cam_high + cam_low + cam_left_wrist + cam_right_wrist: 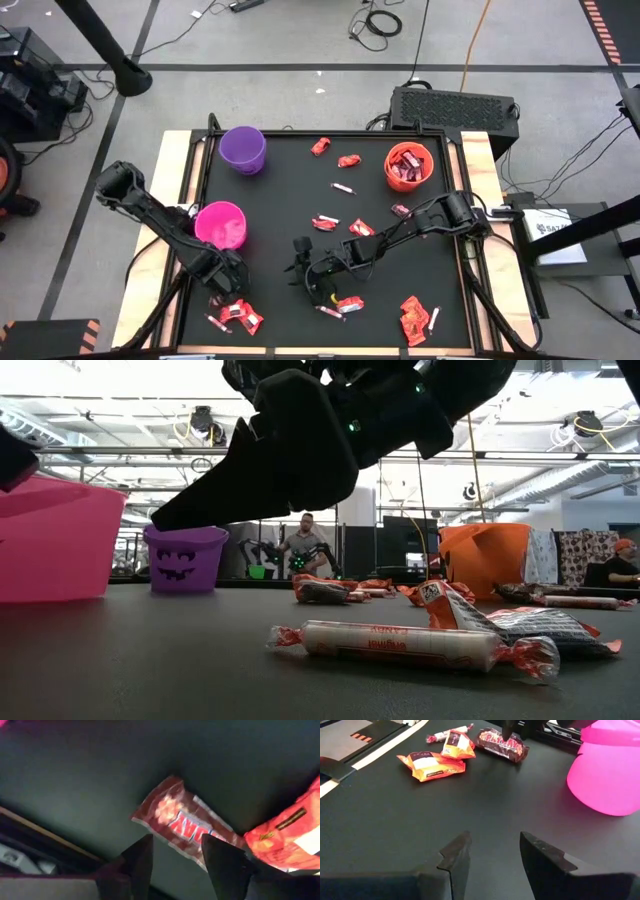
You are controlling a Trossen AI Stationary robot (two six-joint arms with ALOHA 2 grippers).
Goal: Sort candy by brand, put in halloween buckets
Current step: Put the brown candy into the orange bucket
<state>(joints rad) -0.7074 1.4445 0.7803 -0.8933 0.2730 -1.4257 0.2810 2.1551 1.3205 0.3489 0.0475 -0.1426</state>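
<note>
Down at about 7 o'clock on the black table (290,215), the left gripper (232,291) hangs with its fingers spread right above a dark red bar (186,824), so my guess is it's lining up a grab on that one. Touching the bar's far end is an orange-red packet (285,832), which could get dragged along. That pile looks like three or four pieces; hard to count since the arm covers part of it.

The right gripper (306,274) is over at roughly 6 o'clock, fingers apart too and nothing between them, pointing across bare table toward the pink bucket (610,772). Probably just waiting, or heading for the white stick candy (405,645) lying near it.

Buckets: three. Pink one at 8 o'clock, purple bucket (243,149) at 11, orange bucket (408,166) at 1. Only the orange one clearly has candy in it, a heap of red packets, so that brand's already started.

Loose candy elsewhere: about three pieces between purple and orange, three or so around the middle, and a cluster of red packets with a pale stick at 5 o'clock.
</note>
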